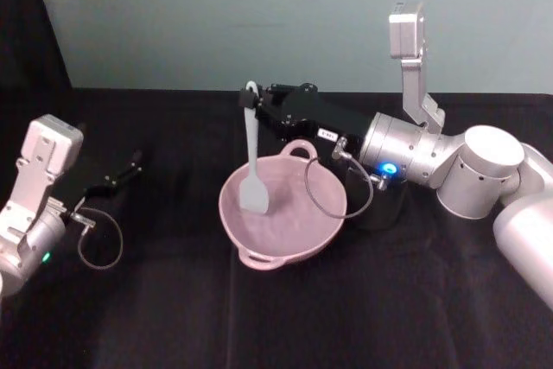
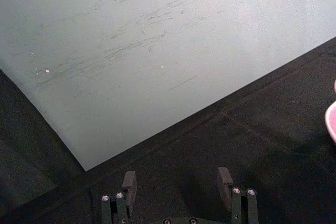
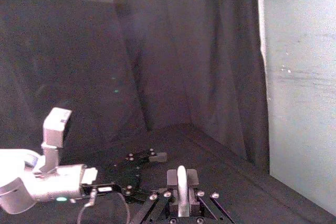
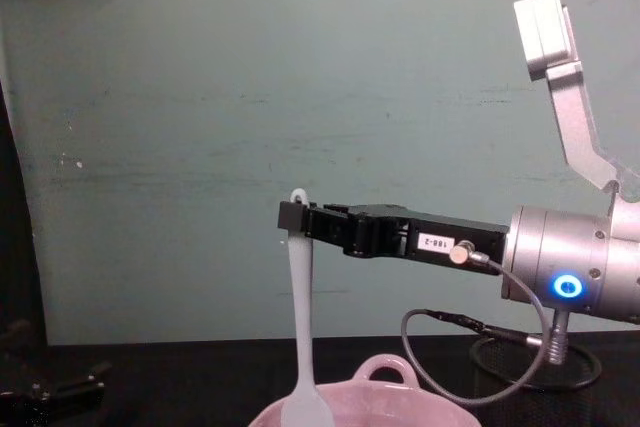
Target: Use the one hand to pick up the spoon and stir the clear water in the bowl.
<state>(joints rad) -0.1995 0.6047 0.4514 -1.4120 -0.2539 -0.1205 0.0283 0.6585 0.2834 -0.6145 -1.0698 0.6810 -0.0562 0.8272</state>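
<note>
My right gripper [image 1: 251, 103] is shut on the top of the white spoon's handle [image 4: 299, 247], reaching in from the right above the table. The spoon [image 1: 253, 162] hangs upright, its flat head down inside the pale pink bowl [image 1: 232, 220] at the table's middle. Clear water is hard to make out; the bowl's floor [image 1: 281, 232] shows only a faint sheen. The spoon handle [image 3: 181, 183] sits clamped between the fingers in the right wrist view. My left gripper [image 1: 130, 167] rests parked at the far left, open and holding nothing [image 2: 177, 182].
A black wire-mesh cup [image 1: 384, 206] stands to the right of the bowl, under my right wrist. A cable loop [image 1: 333, 200] from that wrist hangs over the bowl's right rim. Black cloth covers the table; a pale green wall [image 4: 300, 97] stands behind.
</note>
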